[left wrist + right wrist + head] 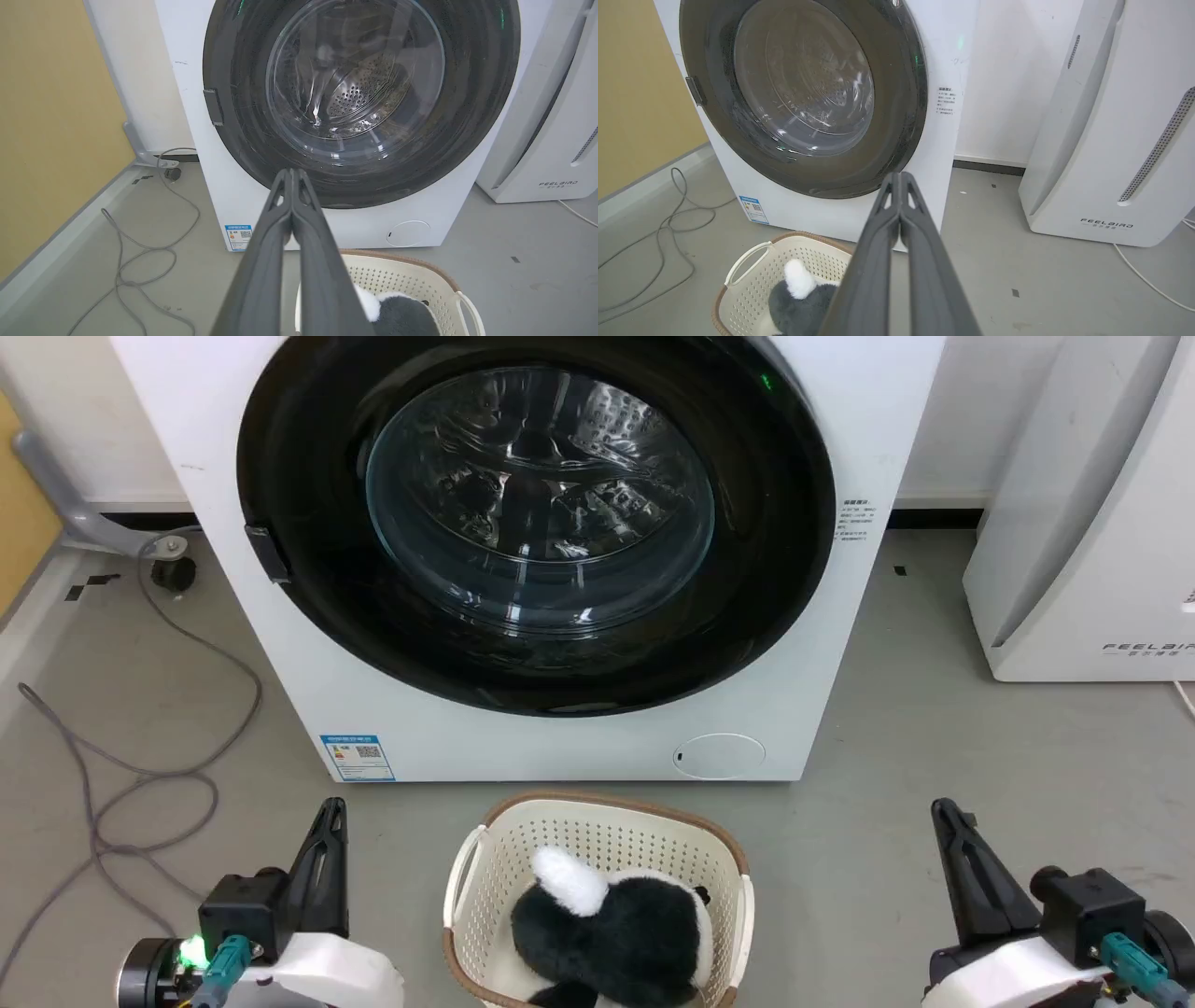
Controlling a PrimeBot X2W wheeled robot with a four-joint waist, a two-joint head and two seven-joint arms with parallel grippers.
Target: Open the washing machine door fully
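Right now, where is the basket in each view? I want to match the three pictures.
Head view: the basket is at bottom centre, in front of the washing machine.
Left wrist view: the basket is at bottom right.
Right wrist view: the basket is at bottom left.
Shared landmark: the blue label low on the machine's front, above the basket and toward its left in every view.

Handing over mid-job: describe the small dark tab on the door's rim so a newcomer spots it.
Find the big white washing machine; its front is mostly one round glossy black door. At that door's left edge, about mid-height, sits a small dark rectangular tab. Unlike the white flap and blue label low on the white panel, it breaks the black rim.
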